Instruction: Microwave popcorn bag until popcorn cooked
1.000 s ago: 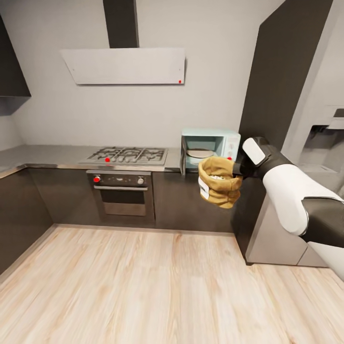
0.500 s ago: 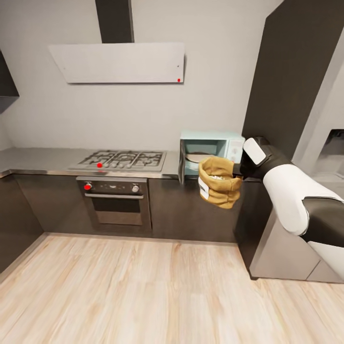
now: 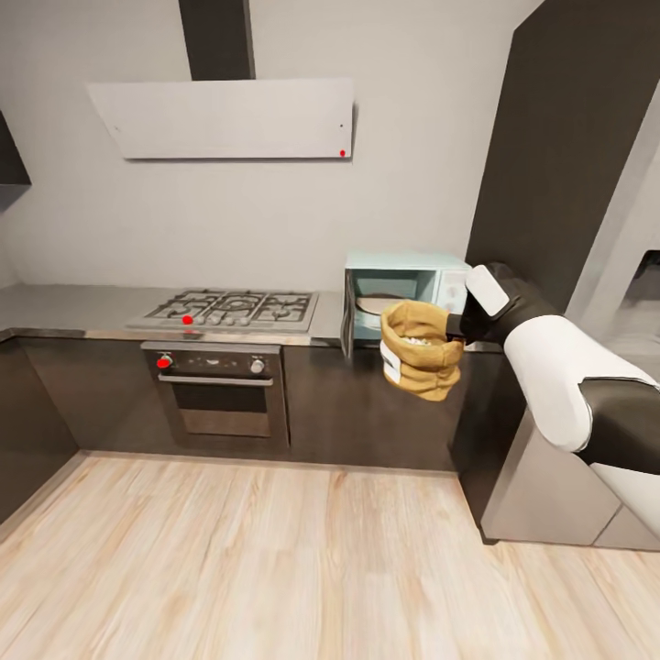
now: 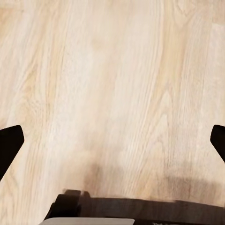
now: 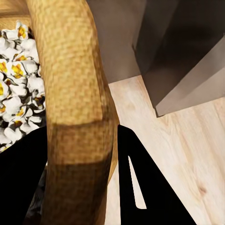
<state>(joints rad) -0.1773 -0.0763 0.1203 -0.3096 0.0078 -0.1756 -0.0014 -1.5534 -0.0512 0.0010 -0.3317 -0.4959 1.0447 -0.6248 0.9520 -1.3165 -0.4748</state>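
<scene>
Kitchen (image 3: pixel 412 183) first, then the small things: the grey countertop (image 3: pixel 73 307) runs under the hob (image 3: pixel 229 307), and the microwave (image 3: pixel 408 280) stands at its far end beside the tall dark cabinet (image 3: pixel 559 165), door swung open. You hold the bag (image 3: pixel 422 353) in the air in front of the microwave, below its opening, with popcorn (image 5: pixel 14 93) showing inside. Your right gripper (image 5: pixel 82 154) pinches the rolled rim, one finger inside and one outside. To load it well, raise it to cavity height, keep it upright, and clear the open door. Your right arm reaches forward with the elbow bent. Your left gripper (image 4: pixel 112 140) is spread wide over the floor (image 3: pixel 275 568), holding nothing.
</scene>
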